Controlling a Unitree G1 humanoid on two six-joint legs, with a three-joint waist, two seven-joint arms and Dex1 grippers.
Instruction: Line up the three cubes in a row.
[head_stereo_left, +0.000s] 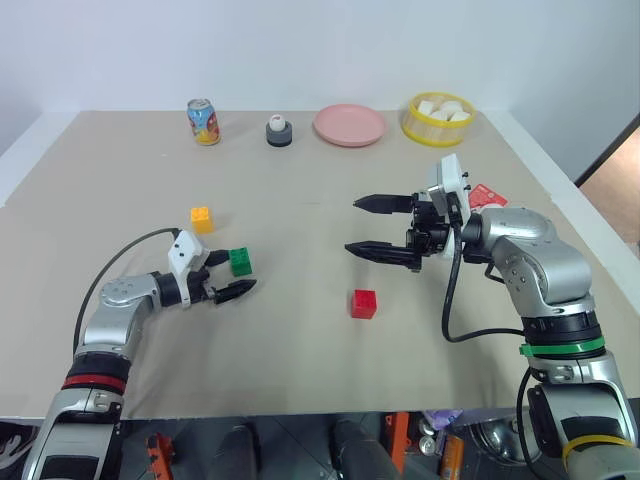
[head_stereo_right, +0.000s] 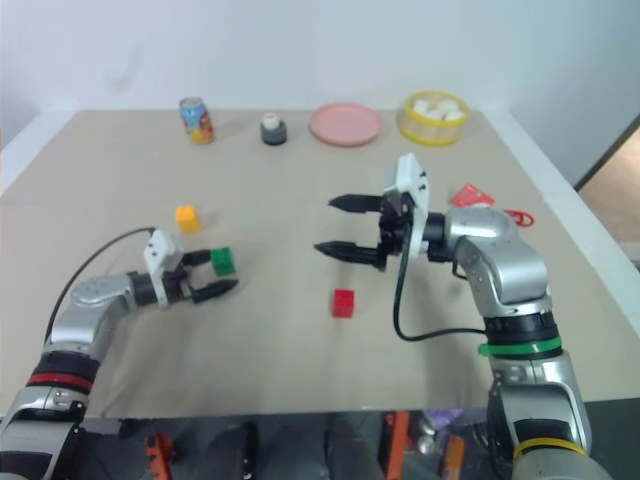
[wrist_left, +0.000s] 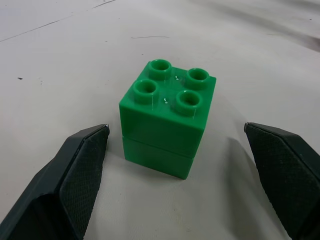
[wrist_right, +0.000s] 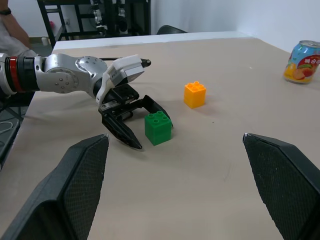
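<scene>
Green cube upright (studs up)

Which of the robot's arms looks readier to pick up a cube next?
The left one, I'd say. The left gripper is open with the green cube right between its fingers. The right gripper hangs open above the table, apart from the red cube.

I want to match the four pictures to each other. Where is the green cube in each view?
Left eye view: green cube left of centre, between the open fingers of the left gripper.
Right eye view: same place, beside the yellow-orange cube.
Left wrist view: centre, studs up, between the two fingers, untouched.
Right wrist view: centre.
Shared landmark: the left gripper around the cube.
</scene>
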